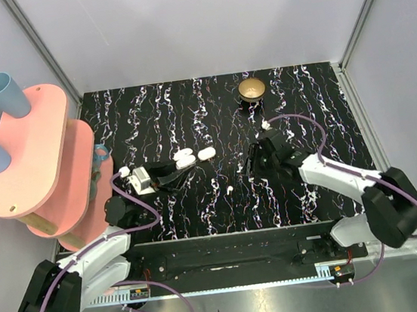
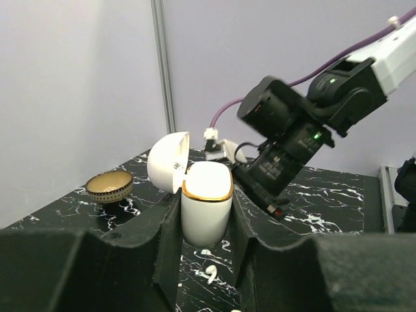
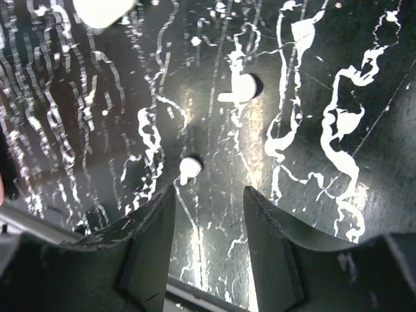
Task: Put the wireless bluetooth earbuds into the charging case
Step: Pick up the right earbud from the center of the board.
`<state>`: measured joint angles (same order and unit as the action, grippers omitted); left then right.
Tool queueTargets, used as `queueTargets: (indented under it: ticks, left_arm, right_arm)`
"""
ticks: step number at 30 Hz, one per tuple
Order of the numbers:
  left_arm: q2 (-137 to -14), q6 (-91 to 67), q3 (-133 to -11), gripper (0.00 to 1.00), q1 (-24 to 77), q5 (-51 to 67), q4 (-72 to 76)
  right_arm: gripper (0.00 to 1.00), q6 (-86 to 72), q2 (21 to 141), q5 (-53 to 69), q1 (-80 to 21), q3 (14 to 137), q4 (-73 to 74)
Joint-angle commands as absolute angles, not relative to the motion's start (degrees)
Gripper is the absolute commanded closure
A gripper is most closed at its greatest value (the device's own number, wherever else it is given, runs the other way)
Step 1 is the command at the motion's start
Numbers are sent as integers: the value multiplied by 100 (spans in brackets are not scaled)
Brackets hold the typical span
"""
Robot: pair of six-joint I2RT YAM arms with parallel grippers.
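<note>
The charging case (image 2: 207,201), white with a gold rim and its lid (image 2: 168,161) swung open, stands upright between the fingers of my left gripper (image 2: 207,224), which is shut on it. In the top view the case (image 1: 186,158) is at the table's middle left, at my left gripper (image 1: 178,169). Two white earbuds (image 3: 190,168) (image 3: 240,89) lie on the black marble tabletop just ahead of my right gripper (image 3: 208,195), which is open and empty, low over the table. One earbud (image 1: 230,187) shows in the top view, left of and nearer than my right gripper (image 1: 253,166). It also shows under the case (image 2: 209,273).
A gold round dish (image 1: 252,89) on a black base stands at the back centre, also in the left wrist view (image 2: 109,187). A pink three-tier shelf (image 1: 37,158) with blue cups (image 1: 3,94) stands off the table's left edge. Grey walls enclose the table.
</note>
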<state>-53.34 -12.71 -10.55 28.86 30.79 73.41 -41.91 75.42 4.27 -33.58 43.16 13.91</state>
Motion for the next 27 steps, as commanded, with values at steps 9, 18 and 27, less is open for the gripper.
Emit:
queueTargets:
  ticks: [9,18,27]
  left_arm:
    - [-5185,-1529,-1134,100,2768,3305,9545]
    - [-5177,-1477,-1046,100,2760,3270,9545]
    - [-5300,-1406,-1002,100,2733,3155,9554]
  right_arm:
    - [50,-4771,8744,-439,-3296,4922,791]
    - [48,-5448,8982,-1186,-3331,5212,1055]
    - [37,-6729,9420,-2627,-3691,6282,2792]
